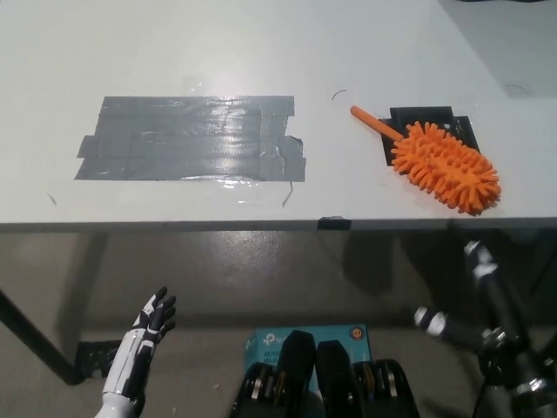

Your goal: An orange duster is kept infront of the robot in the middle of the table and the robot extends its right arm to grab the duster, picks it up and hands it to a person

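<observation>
Task not yet begun: black right robot hand [487, 318], fingers spread and empty, at lower right below the surface edge, white left robot hand [144, 344] open at lower left; fluffy orange microfibre duster [439, 161] lies ungrasped on the white surface [261, 52], right of centre.

Table [261, 52] cut off by the top, left and right frame edges; far side out of view. Black tape patch [452, 120] at upper right partly covered by the orange duster [444, 165]; full outline of it hidden. Left hand [141, 348] at lower left cropped by the bottom edge at the wrist, arm unseen. Right hand [487, 318] at lower right cropped by the right and bottom edges; palm hidden, fingers spread open. Blue box [270, 341] at bottom middle mostly covered, print unreadable. Small dark mark [338, 93] near the top middle of the table too small to identify.
</observation>
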### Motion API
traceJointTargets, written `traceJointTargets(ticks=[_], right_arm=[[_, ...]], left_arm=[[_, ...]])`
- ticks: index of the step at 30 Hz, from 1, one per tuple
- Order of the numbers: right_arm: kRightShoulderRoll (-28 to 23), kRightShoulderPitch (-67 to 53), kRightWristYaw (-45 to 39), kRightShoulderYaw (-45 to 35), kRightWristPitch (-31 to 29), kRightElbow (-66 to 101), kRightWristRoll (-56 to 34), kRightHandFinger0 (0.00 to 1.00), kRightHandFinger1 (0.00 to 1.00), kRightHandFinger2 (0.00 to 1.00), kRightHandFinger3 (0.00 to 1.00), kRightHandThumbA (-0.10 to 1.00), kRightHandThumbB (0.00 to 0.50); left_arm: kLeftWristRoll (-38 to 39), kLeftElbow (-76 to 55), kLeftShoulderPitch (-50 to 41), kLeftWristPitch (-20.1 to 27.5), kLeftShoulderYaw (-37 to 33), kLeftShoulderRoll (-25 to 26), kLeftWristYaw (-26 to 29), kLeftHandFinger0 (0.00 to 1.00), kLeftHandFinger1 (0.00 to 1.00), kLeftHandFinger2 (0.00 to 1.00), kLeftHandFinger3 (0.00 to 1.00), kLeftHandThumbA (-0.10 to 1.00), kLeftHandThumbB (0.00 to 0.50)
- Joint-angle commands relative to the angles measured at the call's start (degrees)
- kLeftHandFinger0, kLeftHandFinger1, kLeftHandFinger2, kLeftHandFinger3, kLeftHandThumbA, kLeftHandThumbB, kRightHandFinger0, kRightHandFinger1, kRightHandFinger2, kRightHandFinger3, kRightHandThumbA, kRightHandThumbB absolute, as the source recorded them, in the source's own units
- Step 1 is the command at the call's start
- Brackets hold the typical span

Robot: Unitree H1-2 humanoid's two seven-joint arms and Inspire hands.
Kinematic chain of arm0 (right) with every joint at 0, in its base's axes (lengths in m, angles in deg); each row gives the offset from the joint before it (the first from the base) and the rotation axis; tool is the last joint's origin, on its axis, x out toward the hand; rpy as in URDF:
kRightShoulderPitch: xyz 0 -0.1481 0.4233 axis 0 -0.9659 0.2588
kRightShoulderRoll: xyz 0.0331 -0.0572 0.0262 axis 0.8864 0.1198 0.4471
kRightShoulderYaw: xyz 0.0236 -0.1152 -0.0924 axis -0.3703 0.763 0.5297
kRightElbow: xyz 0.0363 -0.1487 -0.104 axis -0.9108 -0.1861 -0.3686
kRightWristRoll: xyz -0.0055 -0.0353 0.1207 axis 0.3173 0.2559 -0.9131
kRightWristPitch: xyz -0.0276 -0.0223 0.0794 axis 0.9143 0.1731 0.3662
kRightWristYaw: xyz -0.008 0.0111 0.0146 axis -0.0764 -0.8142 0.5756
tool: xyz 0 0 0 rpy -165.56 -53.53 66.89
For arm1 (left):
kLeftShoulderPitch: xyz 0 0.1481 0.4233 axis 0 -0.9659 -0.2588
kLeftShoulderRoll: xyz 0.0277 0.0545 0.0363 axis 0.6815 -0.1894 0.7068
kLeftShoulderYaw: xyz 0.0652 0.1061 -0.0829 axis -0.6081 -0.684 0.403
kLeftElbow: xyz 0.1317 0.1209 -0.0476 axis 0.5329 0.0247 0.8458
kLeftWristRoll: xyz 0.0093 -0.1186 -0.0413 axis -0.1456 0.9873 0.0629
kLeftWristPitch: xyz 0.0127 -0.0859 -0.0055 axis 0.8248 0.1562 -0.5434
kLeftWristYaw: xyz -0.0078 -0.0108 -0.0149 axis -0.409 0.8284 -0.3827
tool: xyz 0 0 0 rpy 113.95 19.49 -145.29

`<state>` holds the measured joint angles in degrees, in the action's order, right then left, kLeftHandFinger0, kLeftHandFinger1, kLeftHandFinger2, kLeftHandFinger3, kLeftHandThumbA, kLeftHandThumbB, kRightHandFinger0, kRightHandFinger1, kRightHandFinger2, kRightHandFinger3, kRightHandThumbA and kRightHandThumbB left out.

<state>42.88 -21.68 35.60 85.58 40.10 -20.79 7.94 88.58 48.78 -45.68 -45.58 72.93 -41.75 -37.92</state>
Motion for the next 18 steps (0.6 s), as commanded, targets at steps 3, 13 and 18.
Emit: traceJointTargets(ticks=[3,13,18], right_arm=[[-2.89,10.50,2.64,-4.41,11.21,11.43,10.31,1.00,1.00,1.00,1.00,0.95,0.334],[-7.27,27.55,-2.03,-0.70,30.42,3.00,20.42,1.00,1.00,1.00,1.00,0.94,0.316],[-7.70,32.10,-2.35,1.61,33.96,-4.01,21.73,1.00,1.00,1.00,1.00,0.93,0.332]], left_arm=[[1.14,-1.07,0.51,2.52,-0.14,-0.15,-0.75,1.00,1.00,1.00,1.00,0.94,0.191],[1.12,-0.93,1.12,2.55,0.02,-0.13,-0.68,1.00,1.00,1.00,1.00,0.94,0.200],[0.73,-0.90,1.16,2.34,-0.13,-0.06,-0.63,1.00,1.00,1.00,1.00,0.95,0.198]])
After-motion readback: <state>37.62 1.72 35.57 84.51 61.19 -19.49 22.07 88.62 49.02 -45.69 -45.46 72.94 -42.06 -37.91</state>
